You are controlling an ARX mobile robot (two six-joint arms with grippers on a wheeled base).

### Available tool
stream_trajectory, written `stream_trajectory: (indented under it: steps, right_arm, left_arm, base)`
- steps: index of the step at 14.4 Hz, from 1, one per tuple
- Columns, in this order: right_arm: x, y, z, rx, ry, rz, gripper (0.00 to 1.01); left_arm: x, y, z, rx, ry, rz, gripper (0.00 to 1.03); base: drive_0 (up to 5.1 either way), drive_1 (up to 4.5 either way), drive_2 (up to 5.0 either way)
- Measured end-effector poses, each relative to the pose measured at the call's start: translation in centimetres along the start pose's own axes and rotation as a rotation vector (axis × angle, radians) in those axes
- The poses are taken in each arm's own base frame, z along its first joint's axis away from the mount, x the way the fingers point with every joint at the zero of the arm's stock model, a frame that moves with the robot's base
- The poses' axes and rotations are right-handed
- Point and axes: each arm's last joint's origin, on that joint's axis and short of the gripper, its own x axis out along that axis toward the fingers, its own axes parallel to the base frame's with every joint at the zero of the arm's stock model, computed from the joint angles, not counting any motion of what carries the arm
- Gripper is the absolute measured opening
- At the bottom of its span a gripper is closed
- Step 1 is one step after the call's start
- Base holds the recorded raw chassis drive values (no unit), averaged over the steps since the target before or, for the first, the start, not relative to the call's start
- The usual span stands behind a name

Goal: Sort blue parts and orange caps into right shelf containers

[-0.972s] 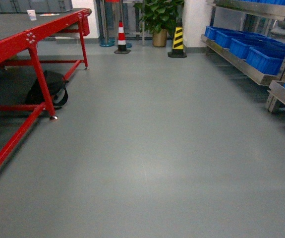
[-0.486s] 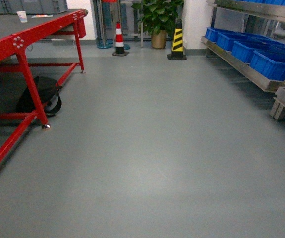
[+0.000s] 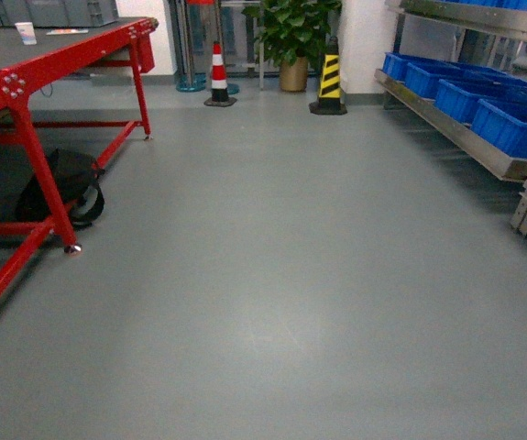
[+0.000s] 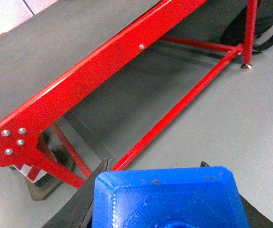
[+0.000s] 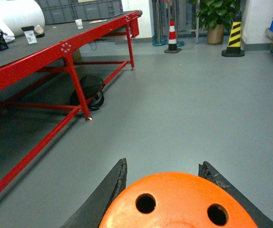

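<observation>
In the left wrist view my left gripper (image 4: pixel 155 164) is shut on a blue part (image 4: pixel 169 199), a squarish blue plastic piece that fills the gap between the dark fingers. My right gripper (image 5: pixel 162 164) is shut on an orange cap (image 5: pixel 179 202), whose flat top with round holes faces the right wrist camera. Neither gripper shows in the head view. There the right shelf containers (image 3: pixel 483 96), bright blue crates, stand in a row on a low metal shelf (image 3: pixel 446 128) at the far right.
A long red-framed table (image 3: pixel 25 78) with a dark top runs along the left, a black bag (image 3: pixel 61 188) under it. A red-and-white cone (image 3: pixel 217 73), a yellow-black cone (image 3: pixel 329 78) and a potted plant (image 3: pixel 290 37) stand at the back. Grey floor (image 3: pixel 272 275) spreads between table and shelf.
The head view has moved forward: the red table and bag slid left and lower in frame, the blue crates and shelf slid right. Both held objects are seen only now.
</observation>
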Motion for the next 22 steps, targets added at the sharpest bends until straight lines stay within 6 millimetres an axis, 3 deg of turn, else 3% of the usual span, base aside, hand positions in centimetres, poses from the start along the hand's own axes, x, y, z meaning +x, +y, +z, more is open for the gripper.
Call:
stream_trajectory:
  steps: [22]
  right_arm:
    - [0.01,0.0,0.01,0.0,-0.001,0.0,0.41]
  left_arm:
    - [0.02,0.02,0.0,0.0,0.0,0.004,0.44]
  base:
    - [0.0,4.07,-4.0]
